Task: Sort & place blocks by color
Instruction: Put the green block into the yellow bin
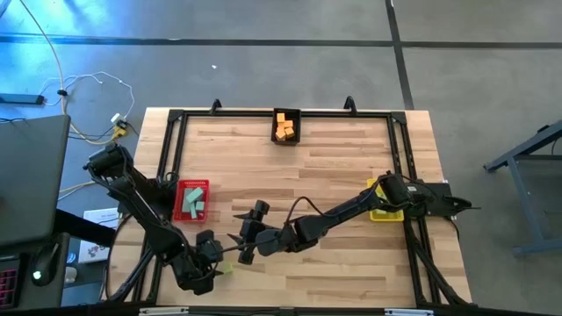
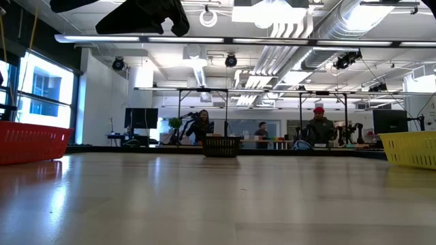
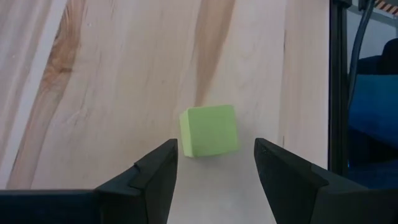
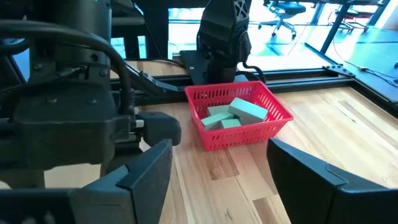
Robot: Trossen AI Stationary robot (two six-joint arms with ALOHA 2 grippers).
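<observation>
Bare wood around yellow-green block point(image 3: 209, 130); left claw point(image 3: 214, 163) fingers apart, flanking it; right claw point(image 1: 239, 248) crowds near.

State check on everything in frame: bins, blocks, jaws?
red bin: upright, holds teal blocks
black bin: upright, holds orange blocks
yellow bin: upright, contents not visible
green block: loose on the table, ahead of the left jaws, not gripped
left gripper: jaws open, empty
right gripper: jaws open, empty

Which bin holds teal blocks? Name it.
The red bin, by the left arm. The black bin holds orange blocks; the yellow bin sits at the right edge.
</observation>
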